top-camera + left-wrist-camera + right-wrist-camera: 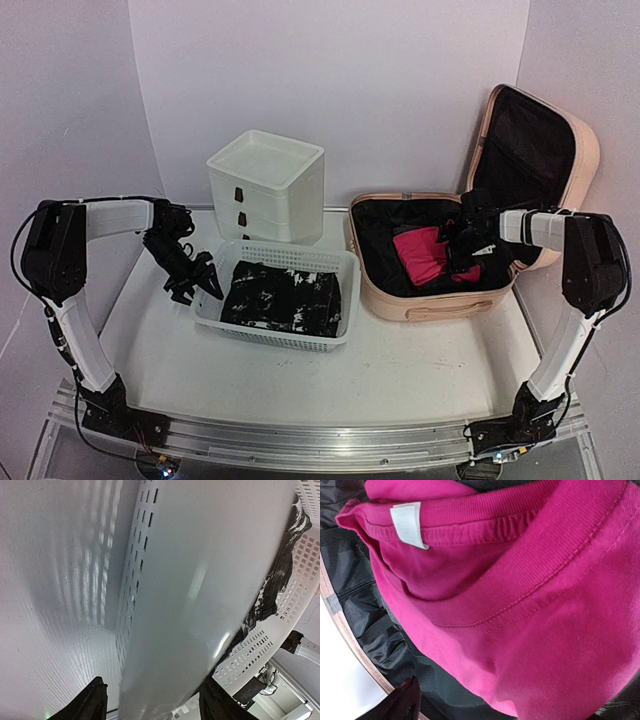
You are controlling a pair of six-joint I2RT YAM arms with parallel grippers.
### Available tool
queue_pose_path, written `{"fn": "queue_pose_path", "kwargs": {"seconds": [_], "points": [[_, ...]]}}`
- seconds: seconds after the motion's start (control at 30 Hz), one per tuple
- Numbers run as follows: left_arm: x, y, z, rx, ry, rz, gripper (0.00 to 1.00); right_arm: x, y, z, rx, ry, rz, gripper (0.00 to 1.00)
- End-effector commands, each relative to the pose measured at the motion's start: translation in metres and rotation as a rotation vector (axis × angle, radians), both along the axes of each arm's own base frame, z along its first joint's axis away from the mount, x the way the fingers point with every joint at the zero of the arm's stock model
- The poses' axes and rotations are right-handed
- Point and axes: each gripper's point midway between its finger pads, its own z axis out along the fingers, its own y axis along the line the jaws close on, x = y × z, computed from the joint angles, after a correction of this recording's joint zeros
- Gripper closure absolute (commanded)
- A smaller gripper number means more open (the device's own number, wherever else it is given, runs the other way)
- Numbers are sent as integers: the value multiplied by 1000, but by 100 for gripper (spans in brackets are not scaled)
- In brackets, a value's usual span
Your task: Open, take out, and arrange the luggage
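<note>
Arms rise from the two near corners of the bench (400,375), each with the elbow high and the forearm bent inward. The left hand (197,290) points down and to the right. It is open, and its fingers (95,702) stand on either side of the left rim of the white mesh basket (205,315). I cannot tell whether they touch the rim. Just right of this hand a black and white cloth (285,295) lies inside the basket. Behind it stands a white drawer box (268,185).

The luggage (440,300) lies at the right, under the right hand (465,245), with its lid (585,160) raised behind that hand. The right forearm is level and points left, and the hand hangs low over a pink garment (425,255) that lies on the black lining (370,630).

A small white label (409,525) is sewn at the garment's collar, but I cannot read anything on it.

In the wrist view only one finger (405,700) of the right hand shows, cut off at the lower edge. From above, the hand is dark against the dark lining. Still, it stands open and does not hold the garment.
</note>
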Motion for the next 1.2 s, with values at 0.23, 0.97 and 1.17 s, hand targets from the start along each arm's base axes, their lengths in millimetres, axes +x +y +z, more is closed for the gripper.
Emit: {"fn": "queue_pose_path", "kwargs": {"seconds": [0.23,0.97,1.17], "points": [[-6,-3,8,-12,15,-9,36,-3,-14,-7,-48,-15,-57,23],[-4,-2,14,-8,-7,-8,36,23,-8,32,-49,-129,-15,35],[-3,-1,17,-5,-16,-6,36,20,-6,19,-31,-94,-17,30]]}}
